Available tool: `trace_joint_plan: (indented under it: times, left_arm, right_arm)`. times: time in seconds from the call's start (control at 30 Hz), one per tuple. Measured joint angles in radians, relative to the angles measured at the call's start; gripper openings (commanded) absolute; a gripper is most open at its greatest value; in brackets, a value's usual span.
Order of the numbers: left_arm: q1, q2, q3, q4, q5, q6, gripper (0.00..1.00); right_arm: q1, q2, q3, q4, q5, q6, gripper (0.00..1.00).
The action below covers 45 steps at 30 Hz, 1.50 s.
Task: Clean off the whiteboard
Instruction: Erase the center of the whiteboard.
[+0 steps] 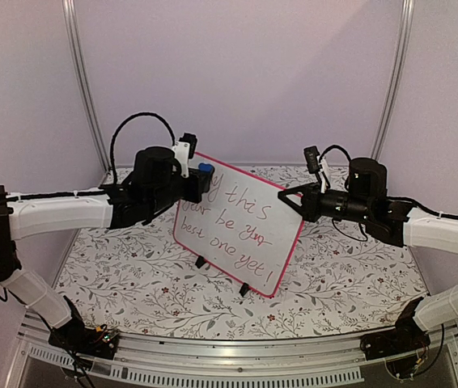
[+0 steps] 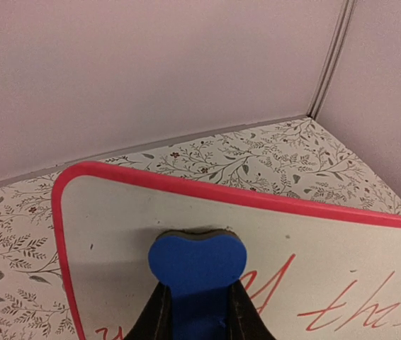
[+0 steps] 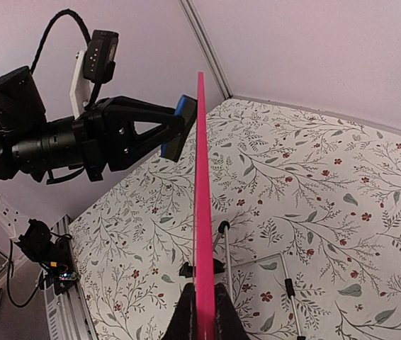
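Observation:
The whiteboard stands upright on two black feet in the middle of the table, its pink-red frame around red handwriting. My left gripper is shut on a blue eraser, whose dark felt face presses against the board's upper left corner, just left of the first red letters. My right gripper is shut on the whiteboard's right edge; in the right wrist view the board's top edge runs up as a thin pink line from between my fingers. The blue eraser touches the board's far end there.
The table wears a floral cloth. A wire stand props the whiteboard from behind. Pale walls and metal corner posts close in the back and sides. An aluminium rail runs along the near edge.

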Motion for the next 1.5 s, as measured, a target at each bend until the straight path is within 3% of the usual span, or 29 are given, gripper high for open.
trace_joint_plan:
  times: [0.77,1.5]
  left_arm:
    - [-0.013,-0.026,-0.186,0.088,-0.017,-0.067,0.13]
    - [-0.04,-0.011,-0.082,0.032,-0.001,-0.021,0.14]
  right_arm:
    - [0.0,0.001,0.0,0.0,0.003,0.003,0.0]
    - [0.001,0.001,0.0,0.001,0.003,0.001,0.0]
